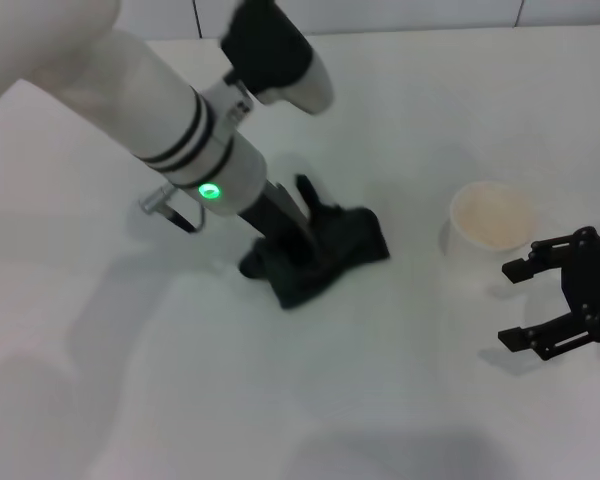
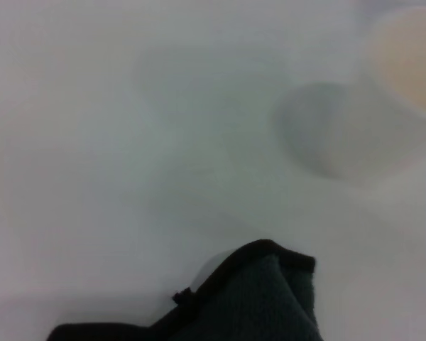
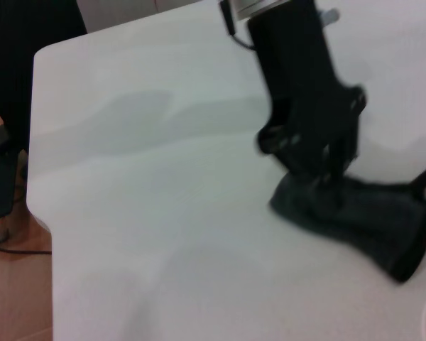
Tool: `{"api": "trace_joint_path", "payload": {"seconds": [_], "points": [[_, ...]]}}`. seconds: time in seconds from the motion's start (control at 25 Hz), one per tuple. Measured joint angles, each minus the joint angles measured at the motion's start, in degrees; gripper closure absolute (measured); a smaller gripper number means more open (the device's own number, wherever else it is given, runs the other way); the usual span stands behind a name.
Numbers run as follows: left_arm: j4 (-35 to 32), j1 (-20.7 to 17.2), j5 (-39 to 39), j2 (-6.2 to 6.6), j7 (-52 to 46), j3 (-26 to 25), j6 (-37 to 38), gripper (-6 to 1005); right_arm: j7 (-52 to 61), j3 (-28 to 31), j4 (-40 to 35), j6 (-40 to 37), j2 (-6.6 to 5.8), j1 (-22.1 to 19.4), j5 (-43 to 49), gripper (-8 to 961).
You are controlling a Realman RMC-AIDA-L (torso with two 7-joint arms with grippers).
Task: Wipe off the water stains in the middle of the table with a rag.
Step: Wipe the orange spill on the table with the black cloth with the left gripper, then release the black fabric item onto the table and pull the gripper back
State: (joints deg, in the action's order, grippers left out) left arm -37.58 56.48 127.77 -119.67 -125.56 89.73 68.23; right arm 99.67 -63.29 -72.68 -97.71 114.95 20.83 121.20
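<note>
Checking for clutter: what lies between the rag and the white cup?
Only bare table in the head view: nothing separates the dark rag, under the left gripper, from the cup.

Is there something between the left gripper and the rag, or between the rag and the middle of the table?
Nothing visible is in the way. The left gripper is already down on the dark rag, which lies near the middle of the table. The white cup stands apart, toward the right gripper. No stain shows beside the rag.

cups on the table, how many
1: a white cup stands on the table, between the dark rag and the right gripper. Others may sit out of view.
</note>
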Motion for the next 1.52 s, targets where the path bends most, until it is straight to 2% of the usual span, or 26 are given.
{"api": "trace_joint_path", "payload": {"seconds": [0.24, 0.44, 0.6, 0.84, 1.0, 1.2, 1.52], "points": [[-0.9, 0.1, -3.7, -0.05, 2.9, 3.3, 5.1, 916, 0.0, 0.3, -0.7, 0.0, -0.39, 0.0, 0.2, 110], [-2.6, -1.3, -4.0, 0.11, 2.0, 3.7, 5.1, 916, 0.0, 0.9, -0.9, -0.2, -0.44, 0.4, 0.7, 110], [-2.7, -2.3, -0.1, 0.38, 0.6, -1.1, 2.5, 916, 0.0, 0.9, -0.9, -0.7, -0.44, 0.5, 0.7, 110], [-3.8, -4.2, 6.0, 0.55, 0.4, -9.0, 2.4, 916, 0.9, 0.9, -1.3, -0.9, -0.42, 0.1, 0.7, 110], [-9.1, -8.8, 8.2, 0.58, 0.3, -11.3, 3.4, 917, 1.4, 0.9, -1.7, -1.2, -0.25, 0.1, 0.8, 110], [-17.9, -15.2, 8.2, 0.59, 1.2, -11.7, 8.5, 907, 2.1, 0.9, -1.9, -1.4, -0.03, 0.6, 0.8, 110], [-23.3, -20.8, 7.4, 0.58, 3.0, -12.6, 11.6, 824, 2.3, 0.9, -1.9, -1.0, 0.0, 0.9, 0.5, 109]]}}
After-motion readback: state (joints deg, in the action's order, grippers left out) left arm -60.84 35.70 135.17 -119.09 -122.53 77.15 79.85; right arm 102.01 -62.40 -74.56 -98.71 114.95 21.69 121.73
